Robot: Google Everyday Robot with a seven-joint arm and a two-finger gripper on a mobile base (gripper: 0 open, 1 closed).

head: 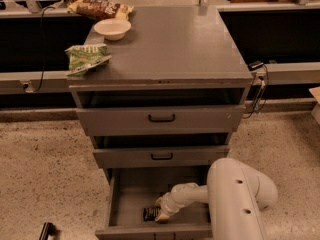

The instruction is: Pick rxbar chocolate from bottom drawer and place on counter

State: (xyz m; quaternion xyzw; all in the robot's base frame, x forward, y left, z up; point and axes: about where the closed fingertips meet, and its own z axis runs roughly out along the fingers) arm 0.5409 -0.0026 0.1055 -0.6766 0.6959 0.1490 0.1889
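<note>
Two snack bags crowd the left of the counter (175,44): a green bag (86,58) at the front edge and a brown bag (100,8) at the back, with a bowl (112,28) between them. If I bring the bar up on that side I risk nudging the green bag over the edge, so the bare middle and right look safer to me.

Below, both upper drawers (160,119) look slightly pulled out, and their fronts overhang the way out of the bottom drawer (116,204). A straight lift could catch the arm or the bar on them.

The rxbar (150,213) lies flat on the drawer floor near the front wall, left of centre. The gripper (161,215) is down inside the drawer, touching or just beside the bar's right end; whether it has a hold I cannot tell. A flat wrapper on smooth metal tends to slide rather than lift, so I judge it could skate toward the left wall or the front corner.

The arm (240,199) fills the drawer's right side, which leaves little room to reposition.
</note>
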